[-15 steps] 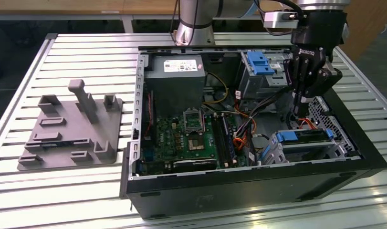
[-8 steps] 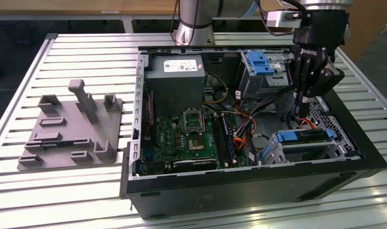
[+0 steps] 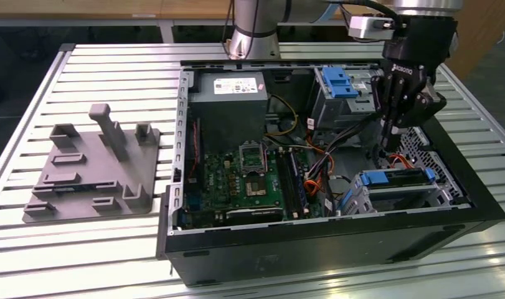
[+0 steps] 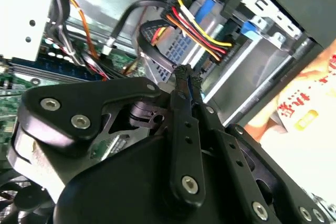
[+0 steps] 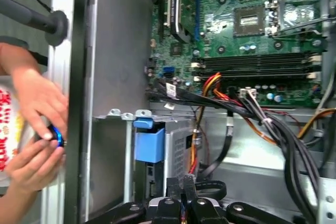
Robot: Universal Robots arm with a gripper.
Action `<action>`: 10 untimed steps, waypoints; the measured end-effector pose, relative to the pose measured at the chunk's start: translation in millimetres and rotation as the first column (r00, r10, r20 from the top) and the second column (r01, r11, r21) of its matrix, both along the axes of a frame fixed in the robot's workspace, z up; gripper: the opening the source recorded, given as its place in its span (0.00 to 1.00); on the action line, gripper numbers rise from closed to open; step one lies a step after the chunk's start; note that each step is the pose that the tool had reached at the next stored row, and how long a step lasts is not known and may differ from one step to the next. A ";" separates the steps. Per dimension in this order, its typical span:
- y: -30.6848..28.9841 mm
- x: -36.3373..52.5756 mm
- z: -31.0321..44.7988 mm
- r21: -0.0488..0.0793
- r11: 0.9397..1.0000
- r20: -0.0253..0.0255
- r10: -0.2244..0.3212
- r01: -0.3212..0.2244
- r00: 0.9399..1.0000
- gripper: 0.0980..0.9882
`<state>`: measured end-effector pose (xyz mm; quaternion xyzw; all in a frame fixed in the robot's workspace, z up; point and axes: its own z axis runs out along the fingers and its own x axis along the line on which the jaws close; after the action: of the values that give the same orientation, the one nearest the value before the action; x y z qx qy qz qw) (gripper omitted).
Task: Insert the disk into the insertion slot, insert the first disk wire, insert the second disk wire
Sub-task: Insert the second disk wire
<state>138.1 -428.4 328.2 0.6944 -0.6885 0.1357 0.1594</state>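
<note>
The disk (image 3: 399, 179), grey in its blue carrier, lies inside the insertion slot (image 3: 431, 194), a small perforated metal cage at the near right corner of the open computer case. Its blue end tab (image 5: 149, 142) faces the motherboard. My gripper (image 3: 390, 146) hangs just above and behind the cage, fingers pointing down into the case. In both wrist views the gripper (image 4: 188, 74) (image 5: 181, 182) is shut, its tips pressed together beside a black sleeved cable (image 4: 155, 56). A yellow, red and black wire bundle (image 4: 202, 32) runs just beyond the tips. I cannot see anything held between the fingers.
The motherboard (image 3: 244, 180) covers part of the case floor. A larger metal bay with a blue latch (image 3: 337, 81) stands at the back right. A person's hands (image 5: 34, 129) hold a small blue object just outside the case wall. A grey fixture plate (image 3: 90, 168) lies on the slatted table at the exterior view's left.
</note>
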 end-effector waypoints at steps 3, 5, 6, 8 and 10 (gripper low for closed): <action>-1.1 0.0 0.0 0.036 0.999 0.000 -0.001 0.001 1.000 0.05; -1.6 0.0 -0.1 0.059 0.998 0.000 -0.002 0.002 1.000 0.05; -1.8 0.0 0.0 0.069 0.998 0.000 -0.003 0.003 1.000 0.05; -2.8 -0.1 -0.1 0.084 0.996 0.000 -0.003 0.003 1.000 0.05; -3.8 0.0 -0.1 0.098 0.995 0.000 -0.004 0.004 1.000 0.05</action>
<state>138.1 -432.2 328.1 0.6999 -0.6958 0.1015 0.1255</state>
